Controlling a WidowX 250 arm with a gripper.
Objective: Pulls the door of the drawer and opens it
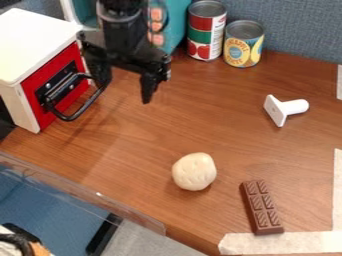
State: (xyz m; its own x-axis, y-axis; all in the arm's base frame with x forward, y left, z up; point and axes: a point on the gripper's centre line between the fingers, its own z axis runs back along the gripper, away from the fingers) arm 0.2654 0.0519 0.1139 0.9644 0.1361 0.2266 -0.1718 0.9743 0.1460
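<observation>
We see the drawer's red door point(61, 70) at the upper left of the view, set in the front of a white box point(37, 40) and, as far as we can tell, shut. Its black bar handle point(81, 107) juts out towards the open tabletop. Just beside it, we find the black gripper point(125, 85) hanging down, its two fingers spread wide apart, with nothing that we can make out held between them. One finger is by the far end of the handle; we cannot tell whether they touch. The other hangs over the wooden table point(143, 137), to the handle's right.

Behind the gripper we have a teal object point(175, 20) with orange patches. To its right, two upright food cans stand side by side: a taller one with tomatoes on its label point(206, 31) and a shorter one with yellow fruit on its label point(244, 45). Farther right lies a white T-shaped piece point(284, 108). Nearer us are a pale, rounded lump point(194, 171) and, to its lower right, a segmented chocolate bar point(261, 207), its near end beside pale tape point(287, 243).
</observation>
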